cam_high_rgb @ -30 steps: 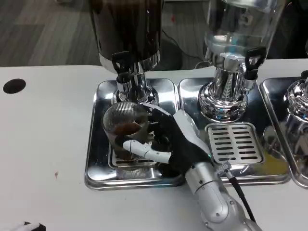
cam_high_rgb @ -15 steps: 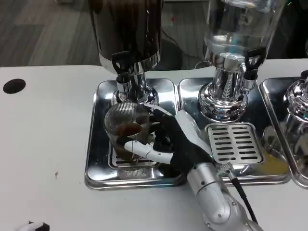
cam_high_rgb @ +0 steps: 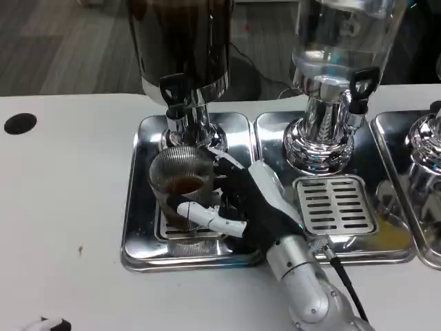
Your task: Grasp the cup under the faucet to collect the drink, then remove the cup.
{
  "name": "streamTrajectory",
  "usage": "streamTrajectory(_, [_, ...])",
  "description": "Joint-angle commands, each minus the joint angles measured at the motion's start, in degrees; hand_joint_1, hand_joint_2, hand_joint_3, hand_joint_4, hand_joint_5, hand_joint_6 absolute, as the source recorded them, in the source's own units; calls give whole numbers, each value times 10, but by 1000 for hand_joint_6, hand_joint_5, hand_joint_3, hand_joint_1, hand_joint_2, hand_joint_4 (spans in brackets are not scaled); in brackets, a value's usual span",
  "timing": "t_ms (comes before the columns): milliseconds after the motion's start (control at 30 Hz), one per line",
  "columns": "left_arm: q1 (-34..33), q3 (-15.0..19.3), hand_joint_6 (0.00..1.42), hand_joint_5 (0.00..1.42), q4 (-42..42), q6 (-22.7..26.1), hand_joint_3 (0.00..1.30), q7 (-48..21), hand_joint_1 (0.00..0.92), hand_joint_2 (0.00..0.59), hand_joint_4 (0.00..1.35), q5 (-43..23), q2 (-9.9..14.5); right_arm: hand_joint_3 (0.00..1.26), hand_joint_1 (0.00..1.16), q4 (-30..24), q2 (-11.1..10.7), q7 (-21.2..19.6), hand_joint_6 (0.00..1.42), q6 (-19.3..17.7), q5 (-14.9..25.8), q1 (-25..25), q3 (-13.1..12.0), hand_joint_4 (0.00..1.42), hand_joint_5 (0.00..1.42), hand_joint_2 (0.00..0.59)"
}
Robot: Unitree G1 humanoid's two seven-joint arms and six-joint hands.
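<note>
A clear ribbed cup (cam_high_rgb: 180, 178) with brown drink in its bottom stands on the drip grate of the left steel tray (cam_high_rgb: 141, 207), just below the black-handled faucet (cam_high_rgb: 176, 93) of the dark drink dispenser (cam_high_rgb: 182, 41). My right hand (cam_high_rgb: 241, 203) wraps the cup from the right side, fingers on its far and near walls, opening slightly around it. The silver right forearm (cam_high_rgb: 306, 289) runs down to the lower right. At the bottom left edge a small piece of my left hand (cam_high_rgb: 49, 324) peeks in, too little to tell how its fingers lie.
A second dispenser with a clear tank (cam_high_rgb: 331, 76) stands on the middle tray with its own slotted grate (cam_high_rgb: 335, 205). A third chrome dispenser (cam_high_rgb: 427, 158) sits at the right edge. A black hole (cam_high_rgb: 20, 123) marks the table at far left.
The cup and right hand have stayed almost in place, shifting slightly left. The hand has opened slightly around the cup.
</note>
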Motion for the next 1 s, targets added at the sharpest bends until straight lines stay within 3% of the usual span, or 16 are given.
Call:
streamTrajectory(33, [6,1,355,165,5,4,254,-7,0,142,164,-4,4,165,343,12,0,-2,261,-4,-1,-1,1,264,323,88])
streamTrajectory(400, [3,-1,355,165,6,8,262,-10,0,144,166,-4,5,146,275,15,-1,1,203,-9,-1,-3,0,227,297,68])
streamTrajectory(700, [0,1,355,173,7,10,268,-13,0,144,170,-6,8,145,483,15,0,-14,292,-9,-16,-1,5,249,363,112])
streamTrajectory(1000, [0,5,355,176,11,11,272,-13,0,145,176,-11,12,154,513,14,8,-38,314,0,-34,3,12,254,398,113])
